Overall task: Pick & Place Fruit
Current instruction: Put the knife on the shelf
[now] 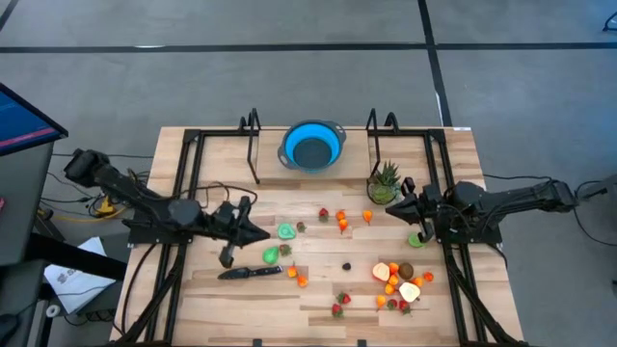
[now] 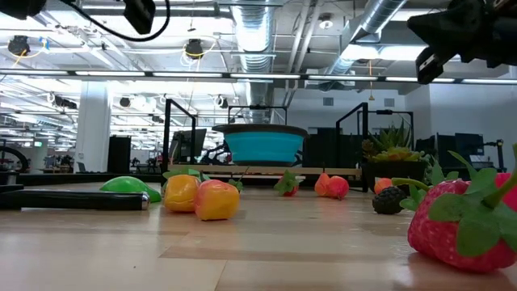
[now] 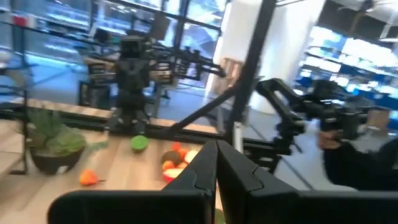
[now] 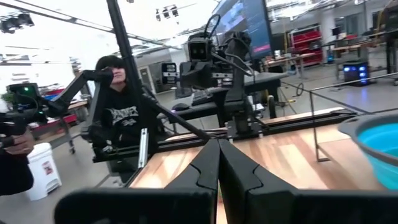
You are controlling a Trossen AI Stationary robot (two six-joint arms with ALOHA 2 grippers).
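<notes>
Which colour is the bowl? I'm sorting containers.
Bright blue with a black rim and handles; the bowl shows best in the high view.

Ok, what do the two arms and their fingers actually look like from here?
Both arms are matte black and jointed, with dark cables trailing from their bases. The left gripper and right gripper end in slim, tapered black fingers with flat, angular faces. No markings visible.

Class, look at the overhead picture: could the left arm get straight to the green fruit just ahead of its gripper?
Probably yes. The left gripper, shut and empty, is held high over the table, well above the green fruit. It would have to open first.
</notes>
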